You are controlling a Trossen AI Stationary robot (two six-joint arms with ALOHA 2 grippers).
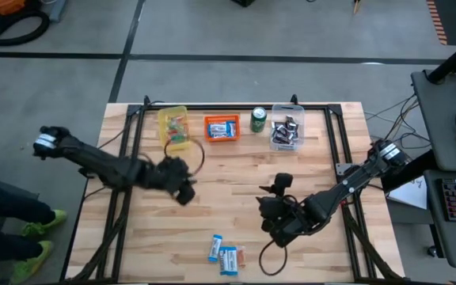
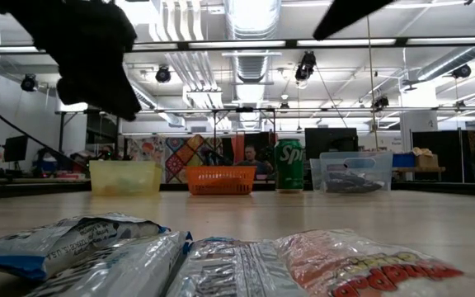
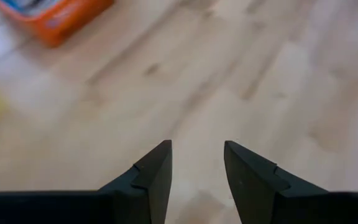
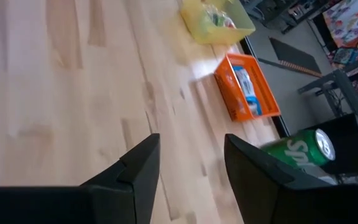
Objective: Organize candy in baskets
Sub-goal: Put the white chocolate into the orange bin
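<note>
Only low view shows red-orange candy (image 2: 361,268) wrapper print close.

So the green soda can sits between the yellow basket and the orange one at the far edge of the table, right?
Not quite. The green soda can stands between the orange basket and the clear basket, as the high view shows. The yellow basket is on the orange one's other side, away from the can.

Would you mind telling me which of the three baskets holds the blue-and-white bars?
The orange basket, the middle one in the row, between the yellow basket and the green can. The clear basket holds dark pieces instead.
</note>
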